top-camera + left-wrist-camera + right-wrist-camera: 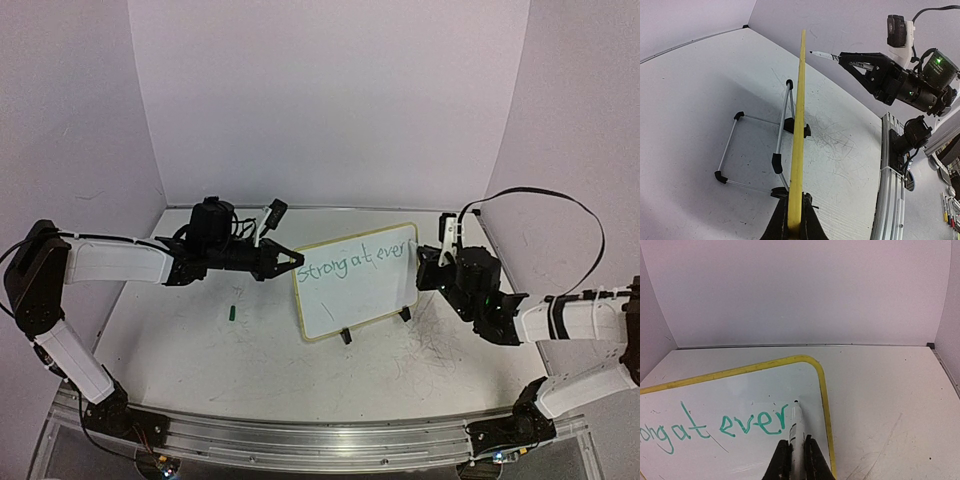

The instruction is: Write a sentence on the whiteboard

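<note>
whiteboard (355,290) | sentence (747,426) reads "strong at ever" | left pincer (297,260) grips its edge | right pincer (796,447) grips marker (797,425)

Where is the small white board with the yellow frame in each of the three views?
Top external: the yellow-framed white board stands at the centre, face visible.
Left wrist: edge-on, a yellow upright strip at the centre.
Right wrist: lower left, with green writing.
Shared landmark: the white marker beside it, clear in both wrist views.
</note>
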Robot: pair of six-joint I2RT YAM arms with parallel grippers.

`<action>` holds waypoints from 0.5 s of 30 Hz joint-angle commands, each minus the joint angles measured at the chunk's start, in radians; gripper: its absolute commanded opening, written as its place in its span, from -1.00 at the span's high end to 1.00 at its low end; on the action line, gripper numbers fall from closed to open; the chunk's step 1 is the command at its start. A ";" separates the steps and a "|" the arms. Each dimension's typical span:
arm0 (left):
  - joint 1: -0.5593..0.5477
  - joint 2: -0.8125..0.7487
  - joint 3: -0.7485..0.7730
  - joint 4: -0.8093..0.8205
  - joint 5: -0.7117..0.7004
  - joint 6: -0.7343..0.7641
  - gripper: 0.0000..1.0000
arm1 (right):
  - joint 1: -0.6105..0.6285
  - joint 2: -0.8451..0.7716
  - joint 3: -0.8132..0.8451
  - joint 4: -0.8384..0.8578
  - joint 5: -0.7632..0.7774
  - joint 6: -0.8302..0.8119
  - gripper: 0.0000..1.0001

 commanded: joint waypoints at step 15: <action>0.000 -0.045 0.023 0.031 -0.024 0.039 1.00 | -0.005 0.073 0.047 0.053 -0.020 -0.018 1.00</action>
